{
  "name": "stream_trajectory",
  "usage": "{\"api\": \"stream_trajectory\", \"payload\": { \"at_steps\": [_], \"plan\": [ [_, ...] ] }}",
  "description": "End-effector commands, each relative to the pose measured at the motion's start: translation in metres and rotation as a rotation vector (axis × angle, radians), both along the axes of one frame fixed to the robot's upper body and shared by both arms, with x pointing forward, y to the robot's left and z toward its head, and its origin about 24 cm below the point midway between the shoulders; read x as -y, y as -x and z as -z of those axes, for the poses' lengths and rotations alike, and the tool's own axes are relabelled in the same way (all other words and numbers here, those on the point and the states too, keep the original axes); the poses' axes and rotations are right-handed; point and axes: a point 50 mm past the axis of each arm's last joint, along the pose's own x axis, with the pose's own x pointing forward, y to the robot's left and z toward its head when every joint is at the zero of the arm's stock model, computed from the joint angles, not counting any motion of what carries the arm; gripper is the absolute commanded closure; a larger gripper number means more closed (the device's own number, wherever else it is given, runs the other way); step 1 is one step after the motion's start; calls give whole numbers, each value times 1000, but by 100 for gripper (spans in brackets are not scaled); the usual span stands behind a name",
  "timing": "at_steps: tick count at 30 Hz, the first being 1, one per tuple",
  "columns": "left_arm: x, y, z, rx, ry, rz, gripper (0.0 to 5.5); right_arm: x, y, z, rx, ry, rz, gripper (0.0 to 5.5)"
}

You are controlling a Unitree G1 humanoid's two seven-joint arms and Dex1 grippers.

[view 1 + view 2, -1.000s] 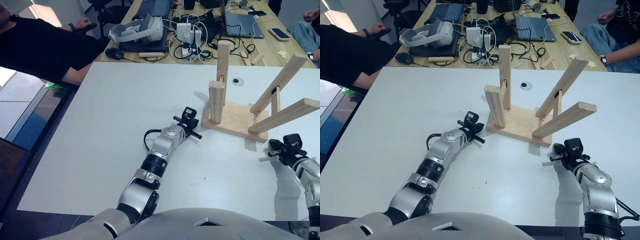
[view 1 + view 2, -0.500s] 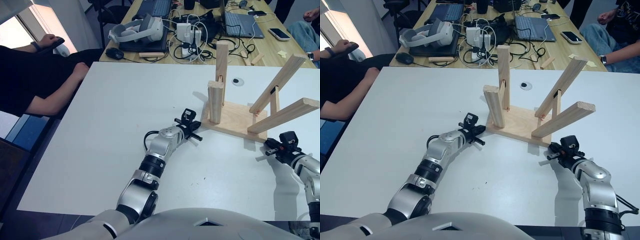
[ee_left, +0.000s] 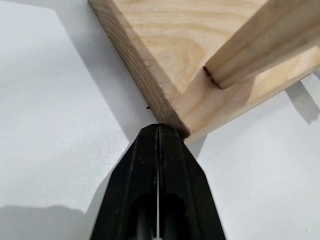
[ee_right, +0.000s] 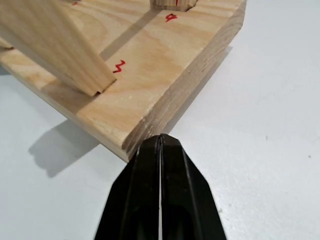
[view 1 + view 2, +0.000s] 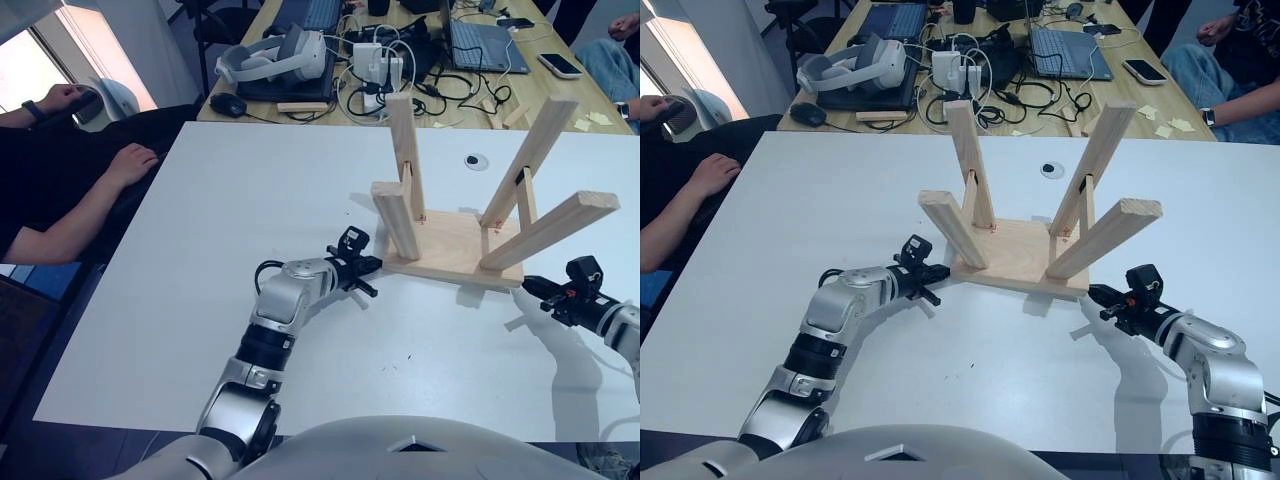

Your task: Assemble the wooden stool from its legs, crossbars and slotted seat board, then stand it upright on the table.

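The wooden stool lies upside down on the white table, its seat board (image 5: 450,245) flat and its legs (image 5: 405,150) pointing up and splayed outward. My left gripper (image 5: 375,263) is shut, its tip touching the board's near-left corner (image 3: 172,122). At the opposite side, my right gripper (image 5: 528,286) is shut too, its tip against the board's near-right corner (image 4: 137,140). Red numbers mark the board beside the leg joints in the right wrist view. Neither gripper holds anything.
A wooden desk (image 5: 560,100) behind the table carries laptops, a headset (image 5: 275,55), cables and loose wood pieces. A person's arm (image 5: 95,195) rests at the table's left edge. A round port (image 5: 476,160) sits in the table behind the stool.
The stool has slid left across the table and turned slightly. My right gripper has moved up to the board's corner, and my left gripper has shifted left while staying at its corner.
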Motion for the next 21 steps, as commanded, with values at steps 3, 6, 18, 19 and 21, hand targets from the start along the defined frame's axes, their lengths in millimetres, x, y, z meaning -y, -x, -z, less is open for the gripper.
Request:
{"api": "stream_trajectory", "payload": {
  "at_steps": [3, 6, 18, 19, 21],
  "plan": [
    [15, 11, -24, -8, 170, 118, 547, -32, -8, -16, 56, -154, -188, 550],
    [12, 11, -28, -5, 185, 107, 547, -33, -7, -16, 48, -155, -203, 550],
    [5, 14, -42, 7, 253, 110, 547, -39, -4, -20, 27, -189, -265, 550],
    [3, 14, -43, 11, 254, 116, 547, -39, -4, -21, 25, -193, -268, 550],
    [0, 13, -47, 19, 256, 119, 547, -40, -4, -22, 23, -198, -272, 550]
  ]
}}
